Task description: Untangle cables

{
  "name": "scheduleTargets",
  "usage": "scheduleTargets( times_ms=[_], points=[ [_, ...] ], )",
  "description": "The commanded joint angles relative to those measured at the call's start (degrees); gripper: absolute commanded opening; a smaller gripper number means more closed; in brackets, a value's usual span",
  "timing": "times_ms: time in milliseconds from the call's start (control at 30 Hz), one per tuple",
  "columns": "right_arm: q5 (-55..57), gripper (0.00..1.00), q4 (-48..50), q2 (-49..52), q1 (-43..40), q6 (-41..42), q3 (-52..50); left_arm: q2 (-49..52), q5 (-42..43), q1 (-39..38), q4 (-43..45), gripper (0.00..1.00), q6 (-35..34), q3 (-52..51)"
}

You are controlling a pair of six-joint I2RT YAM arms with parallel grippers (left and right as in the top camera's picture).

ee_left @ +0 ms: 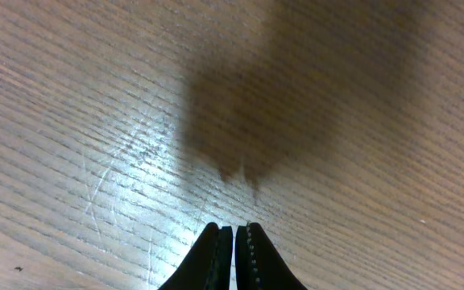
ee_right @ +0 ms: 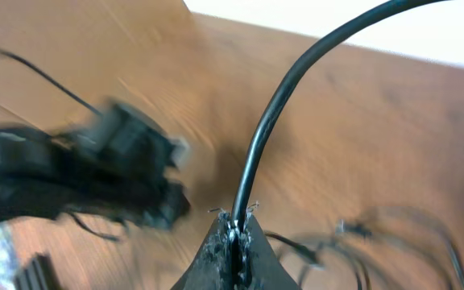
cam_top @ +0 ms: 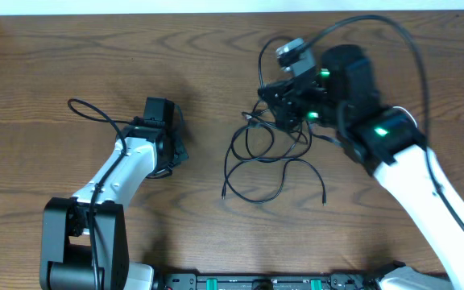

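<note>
My right jaws clenched on thin black cord [ee_right: 253,153]: lift fast, clear of loose tangle of thin black cords [cam_top: 268,160]. Left jaws clenched, empty.

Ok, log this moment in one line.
left gripper: shut, empty | right gripper: shut on black cable | cables: tangled on table

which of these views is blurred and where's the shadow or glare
overhead: sharp, the loose cables crisp on the table. left wrist: soft focus, with a dark shadow on the wood beyond the shut left fingers. right wrist: motion blur smears the left arm, the black cable pinched in the right fingers is clearer, top right corner blown out white.
</note>
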Motion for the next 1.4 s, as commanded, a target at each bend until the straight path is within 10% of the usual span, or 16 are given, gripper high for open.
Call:
scheduleTargets(
  times_ms=[0, 533, 1367],
  points=[
    [-3.87, 0.01, 3.43, -6.45, -0.85, -0.07, 0.35, 0.33, -0.31, 0.17, -0.20, 0.10, -0.74, -0.66],
    [25.44, 0.01, -10.16, -14.53, -0.87, 0.00, 0.31, 0.33, -0.28, 0.17, -0.33, 0.10, -0.74, -0.66],
    [31.21, 0.06, -28.83, 17.25, -0.72, -0.02, 0.31, 0.33, -0.31, 0.15, -0.52, 0.10, -0.74, -0.66]
  ],
)
